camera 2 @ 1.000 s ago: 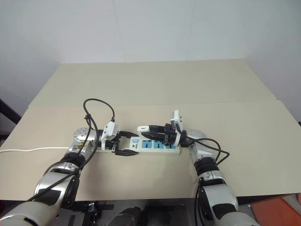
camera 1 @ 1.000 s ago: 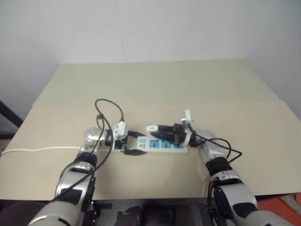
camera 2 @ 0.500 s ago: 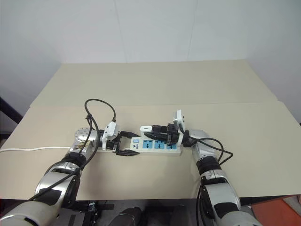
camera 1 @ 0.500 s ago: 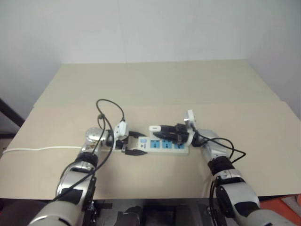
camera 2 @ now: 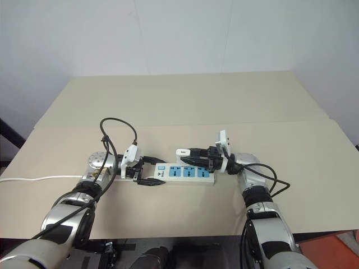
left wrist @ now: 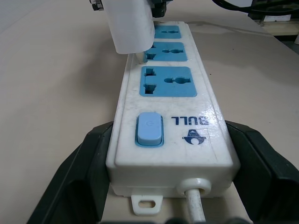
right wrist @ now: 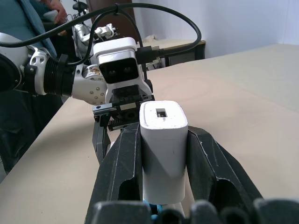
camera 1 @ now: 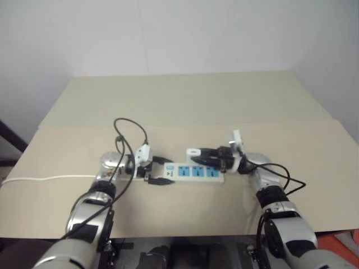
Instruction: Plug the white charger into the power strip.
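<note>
The counter [camera 2: 185, 106] is a broad beige surface, and the task's things sit near its front edge. The power strip [camera 2: 185, 172] lies flat there, a long white bar with three blue outlet faces, its switch end toward the left arm and its thin white cord [camera 2: 33, 179] trailing off to the left across the counter.

The left hand [camera 2: 150, 170] has its fingers spread wide to either side of the strip's switch end, close against its sides; whether they press on it I cannot tell. The strip looks rigid and light, likely to slide on the smooth counter when pushed down on, so bracing that end seems sensible.

The right hand [camera 2: 193, 155] is clamped on the white charger [camera 2: 182, 152], holding it by its two flat sides just above the strip. In the left wrist view the charger [left wrist: 129, 25] hangs over the middle outlet with a prong pointing down toward the slots, not yet seated.

The charger is a small, hard, smooth plastic block, probably light but slippery, so the grip on its broad sides suits it best. Pressing it in would need the prongs square to the slots.
</note>
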Motion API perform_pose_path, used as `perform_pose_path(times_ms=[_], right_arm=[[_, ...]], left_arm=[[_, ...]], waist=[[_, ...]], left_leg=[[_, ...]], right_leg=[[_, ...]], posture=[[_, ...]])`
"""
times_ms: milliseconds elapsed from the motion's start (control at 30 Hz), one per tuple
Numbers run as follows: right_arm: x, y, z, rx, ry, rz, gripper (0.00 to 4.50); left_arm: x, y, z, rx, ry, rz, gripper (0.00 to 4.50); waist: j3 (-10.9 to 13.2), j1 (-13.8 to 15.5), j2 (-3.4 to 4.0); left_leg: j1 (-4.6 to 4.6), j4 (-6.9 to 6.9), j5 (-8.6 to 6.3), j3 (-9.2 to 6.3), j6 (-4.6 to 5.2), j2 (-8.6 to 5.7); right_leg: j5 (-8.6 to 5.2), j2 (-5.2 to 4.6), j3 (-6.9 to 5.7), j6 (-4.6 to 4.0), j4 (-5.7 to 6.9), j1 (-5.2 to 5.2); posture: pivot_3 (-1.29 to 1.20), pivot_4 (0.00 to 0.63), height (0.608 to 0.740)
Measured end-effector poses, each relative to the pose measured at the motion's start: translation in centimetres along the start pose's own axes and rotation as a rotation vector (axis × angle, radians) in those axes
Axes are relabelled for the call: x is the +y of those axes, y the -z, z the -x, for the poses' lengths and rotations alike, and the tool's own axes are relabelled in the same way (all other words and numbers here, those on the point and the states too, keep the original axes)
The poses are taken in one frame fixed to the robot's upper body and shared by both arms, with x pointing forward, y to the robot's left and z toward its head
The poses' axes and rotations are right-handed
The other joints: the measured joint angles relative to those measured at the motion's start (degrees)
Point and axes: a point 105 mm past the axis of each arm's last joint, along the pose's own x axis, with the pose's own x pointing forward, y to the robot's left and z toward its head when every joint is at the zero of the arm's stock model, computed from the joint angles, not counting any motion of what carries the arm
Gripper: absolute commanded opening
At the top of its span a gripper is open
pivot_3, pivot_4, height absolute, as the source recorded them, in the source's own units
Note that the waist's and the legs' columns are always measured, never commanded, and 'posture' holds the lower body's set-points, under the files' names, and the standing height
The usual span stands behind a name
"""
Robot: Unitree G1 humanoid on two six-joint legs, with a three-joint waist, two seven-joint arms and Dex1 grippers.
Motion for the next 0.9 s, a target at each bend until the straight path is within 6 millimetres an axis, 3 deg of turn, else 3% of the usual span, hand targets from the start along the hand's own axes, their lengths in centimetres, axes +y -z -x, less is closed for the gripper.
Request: perform_pose_path(times_ms=[300, 900], right_arm=[[0.8, -1.8, -2.1, -0.065, -0.059, 0.035, 1.10], [0.5, 0.5, -2.1, -0.028, 0.001, -0.002, 1.10]], left_arm=[[0.0, 0.0, 0.0, 0.000, 0.001, -0.001, 3.26], [0.0, 0.0, 0.0, 0.000, 0.001, -0.001, 3.26]], waist=[[0.0, 0.0, 0.00], [0.0, 0.0, 0.00]], left_leg=[[-0.01, -0.01, -0.01, 0.00, 0.01, 0.00], [0.00, -0.02, 0.00, 0.00, 0.00, 0.00]], right_leg=[[0.00, 0.00, 0.01, 0.00, 0.00, -0.03], [0.00, 0.02, 0.02, 0.00, 0.01, -0.04]], posture=[[0.00, 0.150, 0.740], [0.00, 0.150, 0.740]])
